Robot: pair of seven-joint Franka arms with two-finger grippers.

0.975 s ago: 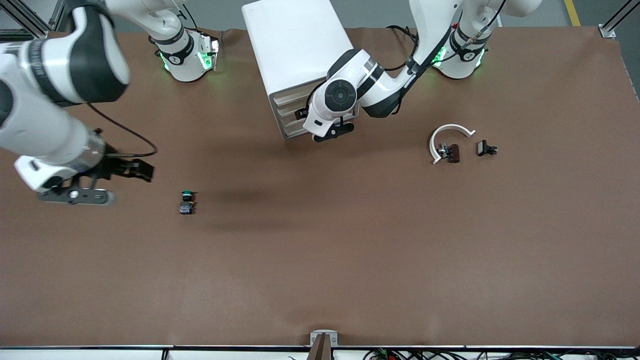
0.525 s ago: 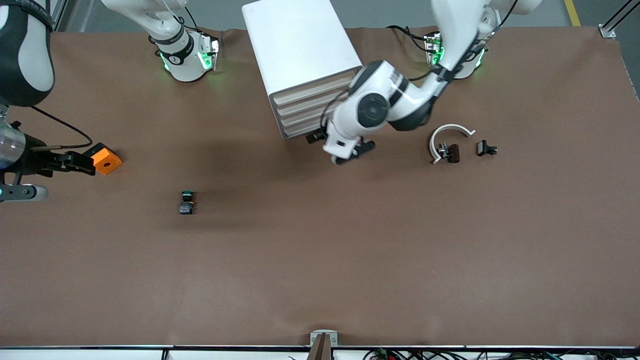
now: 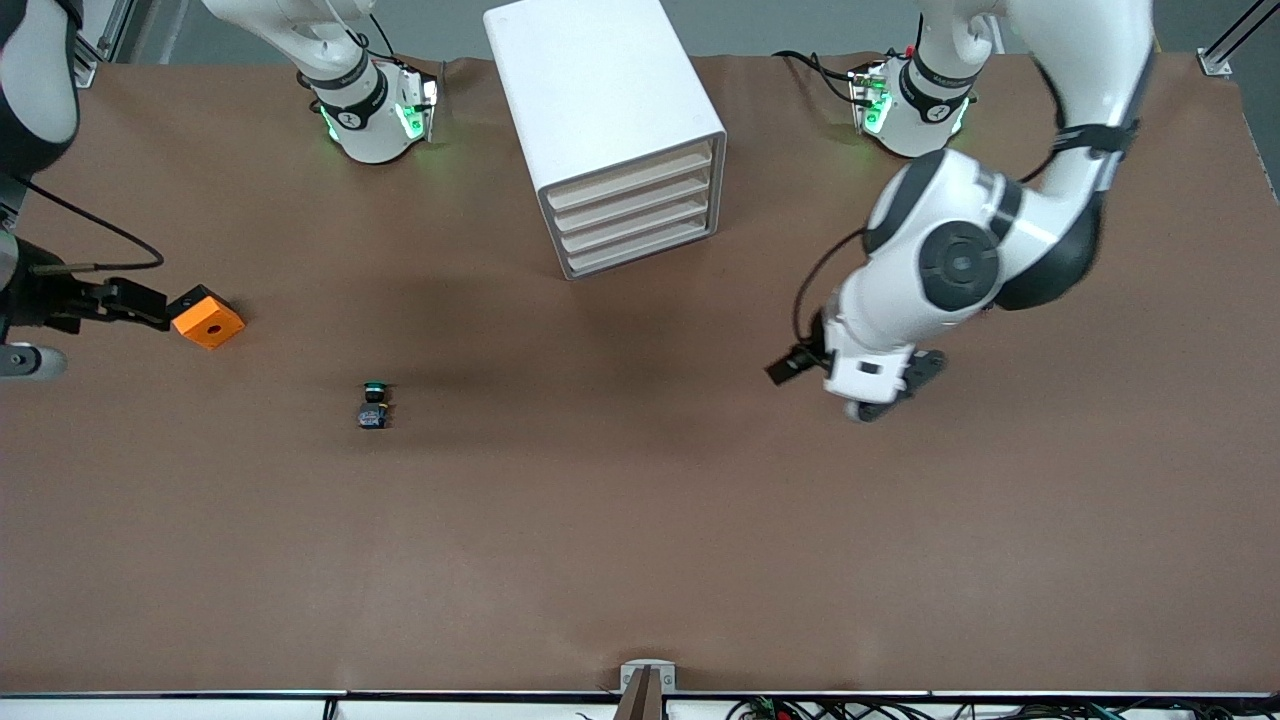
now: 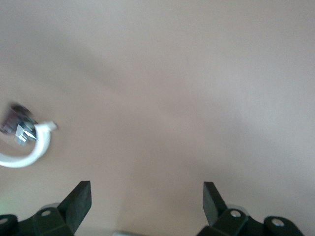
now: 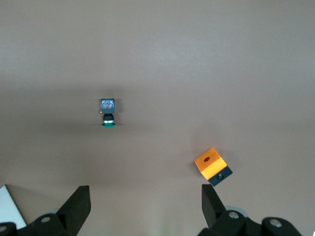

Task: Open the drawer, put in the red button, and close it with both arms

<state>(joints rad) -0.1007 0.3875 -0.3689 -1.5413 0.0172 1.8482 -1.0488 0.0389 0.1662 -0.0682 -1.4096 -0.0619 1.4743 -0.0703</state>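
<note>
Two arms up, both grippers wide open and empty: left gripper (image 4: 146,196) over bare table toward its own end, right gripper (image 5: 145,199) by the orange block (image 3: 208,318). Drawer cabinet (image 3: 606,120) shut. Red button not visible; only green-capped button (image 3: 374,403)

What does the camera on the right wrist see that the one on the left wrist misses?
Only the right wrist view shows the orange block and the green-capped button lying apart on the table, plus a white corner at its edge. Only the left wrist view shows a curved white piece with a small dark part at its end. Both share the bare brown table and their own gripper's open jaws, holding nothing: right gripper, left gripper.
</note>
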